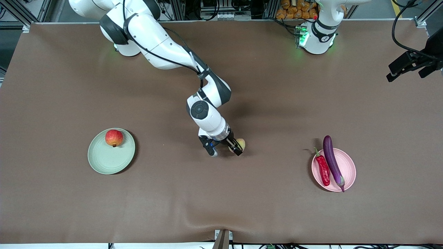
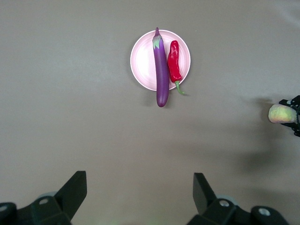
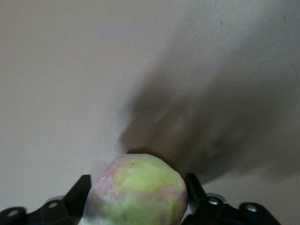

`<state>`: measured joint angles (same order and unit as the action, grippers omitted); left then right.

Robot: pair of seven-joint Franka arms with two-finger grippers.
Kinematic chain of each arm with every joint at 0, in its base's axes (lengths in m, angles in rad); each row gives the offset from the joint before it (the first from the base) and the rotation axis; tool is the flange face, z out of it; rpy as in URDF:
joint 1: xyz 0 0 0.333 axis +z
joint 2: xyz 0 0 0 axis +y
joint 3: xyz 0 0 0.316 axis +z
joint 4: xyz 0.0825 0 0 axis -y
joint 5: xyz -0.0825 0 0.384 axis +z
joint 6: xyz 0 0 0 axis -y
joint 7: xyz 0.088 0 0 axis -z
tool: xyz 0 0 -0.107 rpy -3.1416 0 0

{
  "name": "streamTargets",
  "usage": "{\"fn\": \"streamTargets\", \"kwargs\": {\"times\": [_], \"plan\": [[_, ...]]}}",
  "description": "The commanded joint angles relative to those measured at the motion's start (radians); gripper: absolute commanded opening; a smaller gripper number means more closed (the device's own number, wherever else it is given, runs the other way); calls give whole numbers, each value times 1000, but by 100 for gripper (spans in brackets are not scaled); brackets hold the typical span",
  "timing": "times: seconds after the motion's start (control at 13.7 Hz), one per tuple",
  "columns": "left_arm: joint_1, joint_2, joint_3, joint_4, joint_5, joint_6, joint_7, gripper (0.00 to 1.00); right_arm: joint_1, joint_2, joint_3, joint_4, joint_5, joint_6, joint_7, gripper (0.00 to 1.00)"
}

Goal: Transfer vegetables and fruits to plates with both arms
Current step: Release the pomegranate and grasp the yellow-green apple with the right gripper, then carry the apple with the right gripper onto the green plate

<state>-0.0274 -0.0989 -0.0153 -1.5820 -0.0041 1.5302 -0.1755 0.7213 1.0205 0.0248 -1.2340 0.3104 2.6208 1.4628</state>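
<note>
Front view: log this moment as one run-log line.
right gripper: closing on peach, mid-table | left gripper: open, high over table | apple: on green plate | eggplant, chili: on pink plate

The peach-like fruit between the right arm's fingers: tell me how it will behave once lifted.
The peach-like fruit looks round and lobed, so it may twist or slip between the right gripper's narrow fingers. Its surface looks smooth, so the hold probably depends on squeeze alone. Set down on the green plate, it would likely roll, like the round apple-like fruit there.
</note>
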Motion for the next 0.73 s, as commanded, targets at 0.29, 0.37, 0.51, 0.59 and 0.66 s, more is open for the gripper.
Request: {"fn": "streamTargets", "kwargs": {"times": [0.29,0.37,0.51,0.59,0.66], "plan": [[15,-7,0,7,-5,-42,27,100,-103,-31,-11,134,9,-303,-9,0],[14,-4,-3,10,-5,-42,22,100,-136,-52,-9,148,9,-400,-50,0],[12,-4,-6,10,-5,-42,22,100,-209,-111,-14,149,6,-577,-210,0],[14,-4,-8,10,-5,-42,24,100,-247,-128,-26,149,-2,-684,-298,0],[14,-5,-8,11,-5,-42,25,100,-287,-132,-48,149,-28,-762,-396,0]]}}
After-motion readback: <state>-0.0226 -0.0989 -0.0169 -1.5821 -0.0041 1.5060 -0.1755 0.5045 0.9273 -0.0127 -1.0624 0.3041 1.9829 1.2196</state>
